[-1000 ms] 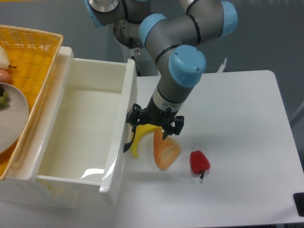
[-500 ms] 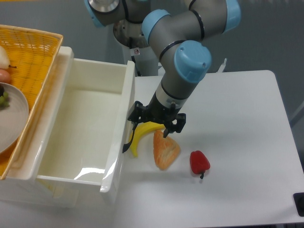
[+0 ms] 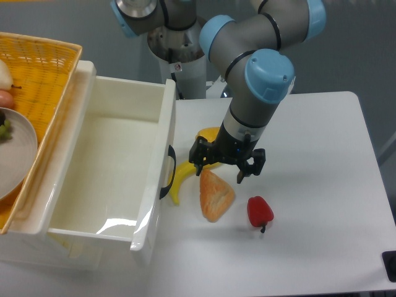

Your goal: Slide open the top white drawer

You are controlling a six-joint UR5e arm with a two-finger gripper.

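Standing pulled far out from its cabinet at the left, the top white drawer [image 3: 105, 167] shows its deep, bare interior, and its curved black handle [image 3: 168, 172] faces the white table [image 3: 322, 204]. A yellow woven basket [image 3: 46, 74] sits on the cabinet top behind it, holding a grey plate [image 3: 15, 154]. The UR5e arm [image 3: 253, 74] reaches down over the table, its gripper [image 3: 226, 167] hanging apart from the handle with fingers spread and nothing between them. Beneath it lie a banana [image 3: 184, 175], an orange bread piece [image 3: 215, 195] and, nearby, a red pepper [image 3: 260, 211].
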